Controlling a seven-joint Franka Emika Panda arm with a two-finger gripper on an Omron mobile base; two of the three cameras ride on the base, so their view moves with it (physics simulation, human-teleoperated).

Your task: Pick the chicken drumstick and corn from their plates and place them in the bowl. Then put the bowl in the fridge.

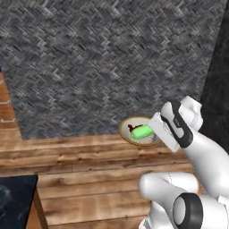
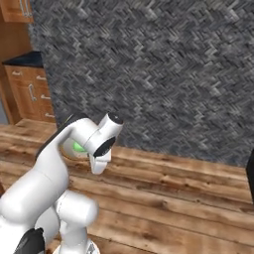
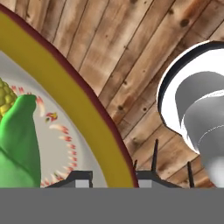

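Left base view first: the arm is bent forward and down so the hand holds the yellow-rimmed bowl up above the wooden floor (image 1: pixel 85 159). The corn (image 1: pixel 142 131) lies in that bowl, tight against the hand's far end. I'd guess it's in there because this is the bowl-to-fridge part of the job. The hand body hides the fingers from this side, so no telling the grip here.

Right base view: same pose from the other side. Just a sliver of green corn (image 2: pixel 78 147) peeks out behind the wrist, beneath the hand (not much else to read there).

Hand view is the useful one. The gripper (image 3: pixel 114 177) looks down at the bowl's yellow rim (image 3: pixel 81 111), and the rim sits right between its fingertips (image 3: pixel 81 176). The corn (image 3: pixel 17 148) is off to one side of the tips, outside the gap, close to the nearer tip. Whether it brushes that tip I can't tell.

Tool state: jaws stand narrowly parted, and I see the bowl's rim clamped between them. To my eye it's off-centre from the cob, but it needs no sideways nudge, as it's already closed on the rim.
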